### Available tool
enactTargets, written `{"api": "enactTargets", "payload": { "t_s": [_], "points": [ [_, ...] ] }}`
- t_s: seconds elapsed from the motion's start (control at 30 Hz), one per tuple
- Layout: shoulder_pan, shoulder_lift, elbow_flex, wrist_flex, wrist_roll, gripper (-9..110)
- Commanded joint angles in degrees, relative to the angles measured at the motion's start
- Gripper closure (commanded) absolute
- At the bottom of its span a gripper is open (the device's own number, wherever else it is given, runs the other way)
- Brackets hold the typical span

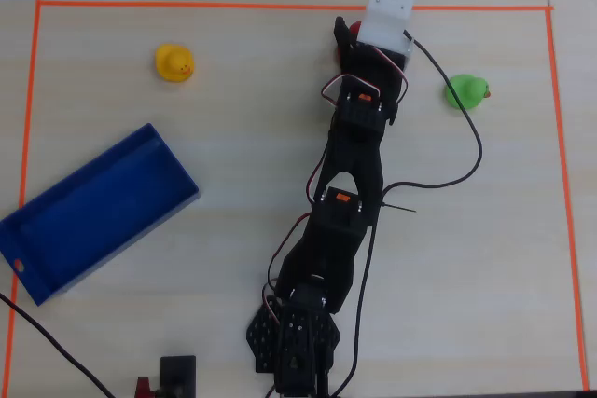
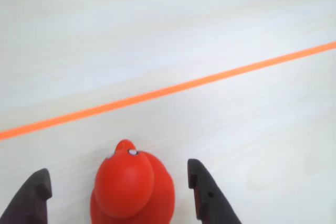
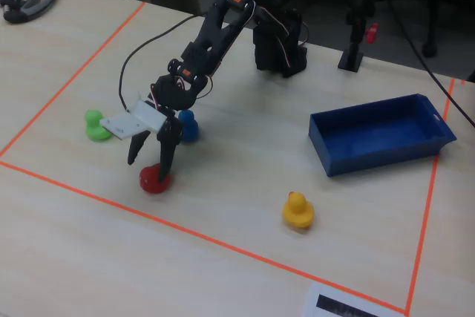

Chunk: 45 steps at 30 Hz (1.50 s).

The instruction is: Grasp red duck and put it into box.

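The red duck (image 2: 131, 187) stands on the table between my gripper's (image 2: 117, 170) two black fingers, with a gap on each side. The gripper is open and touches nothing. In the fixed view the gripper (image 3: 150, 165) points down over the red duck (image 3: 154, 180), near the front orange tape line. In the overhead view only a sliver of the duck (image 1: 354, 26) shows beside the white wrist mount. The box, a shallow blue tray, lies empty far off in the fixed view (image 3: 378, 135) and in the overhead view (image 1: 93, 212).
A blue duck (image 3: 188, 126) stands just behind the gripper, a green duck (image 3: 95, 125) to its left and a yellow duck (image 3: 297, 210) in front of the box. An orange tape line (image 2: 168, 92) runs just beyond the red duck. Cables hang off the arm (image 1: 347, 193).
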Motion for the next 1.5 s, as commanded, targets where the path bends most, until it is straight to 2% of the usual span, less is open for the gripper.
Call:
{"api": "enactTargets", "payload": {
  "t_s": [0.0, 0.33, 0.37, 0.4, 0.43, 0.5, 0.57, 0.63, 0.77, 0.9, 1.07, 1.27, 1.47],
  "points": [
    [0.18, -0.26, -2.81, -1.85, 0.88, 66],
    [0.35, -8.44, -6.86, -2.46, 0.97, 68],
    [0.35, -8.88, -7.12, -2.46, 0.97, 72],
    [0.35, -9.23, -7.38, -2.37, 0.88, 84],
    [0.35, -9.40, -7.56, -2.55, 0.97, 101],
    [0.62, -9.23, -7.73, -2.46, 2.11, 101],
    [0.97, -6.68, -8.35, -1.49, 7.47, 101],
    [1.32, -2.02, -12.39, 6.33, 16.44, 101],
    [-1.32, 8.26, -25.31, 32.78, 35.16, 101],
    [-11.16, 15.29, -37.62, 61.00, 49.92, 101],
    [-32.08, 24.43, -35.86, 80.77, 57.83, 101],
    [-58.97, 33.66, -15.64, 80.95, 66.45, 101],
    [-74.09, 34.63, -0.44, 75.67, 71.46, 101]
  ]
}}
